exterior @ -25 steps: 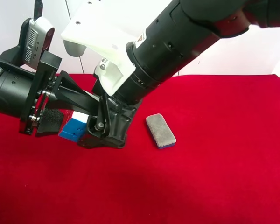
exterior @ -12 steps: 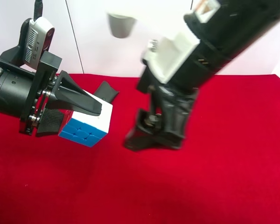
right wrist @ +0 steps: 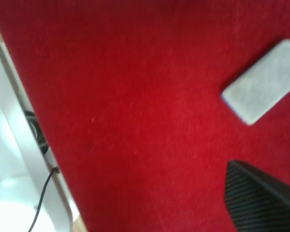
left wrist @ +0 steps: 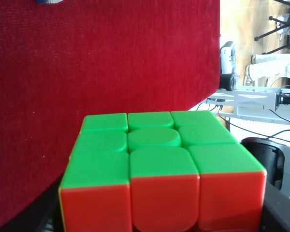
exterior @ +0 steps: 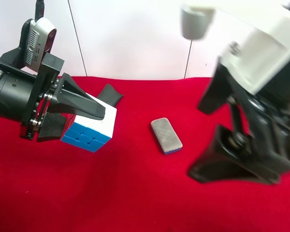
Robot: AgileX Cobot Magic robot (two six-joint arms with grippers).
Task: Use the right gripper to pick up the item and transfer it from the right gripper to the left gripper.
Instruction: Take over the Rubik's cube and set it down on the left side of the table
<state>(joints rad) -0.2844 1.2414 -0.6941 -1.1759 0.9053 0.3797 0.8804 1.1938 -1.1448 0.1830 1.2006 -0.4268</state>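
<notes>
The small white-and-blue puzzle cube [exterior: 89,131] sat clamped between the long black wedge fingers of the left gripper [exterior: 82,121], over the red cloth [exterior: 135,198]; the black right gripper [exterior: 199,142], blurred, hung spread wide and empty, near a grey oblong eraser [exterior: 166,136]

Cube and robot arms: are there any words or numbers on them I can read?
No text can be read anywhere.
Cube: plain green and orange-red tiles, no letters or logo showing.
Grey eraser: no print visible.
Ribbed camera box: no label legible.
Arm with the white bracket: too blurred to make out any sticker or writing.
</notes>
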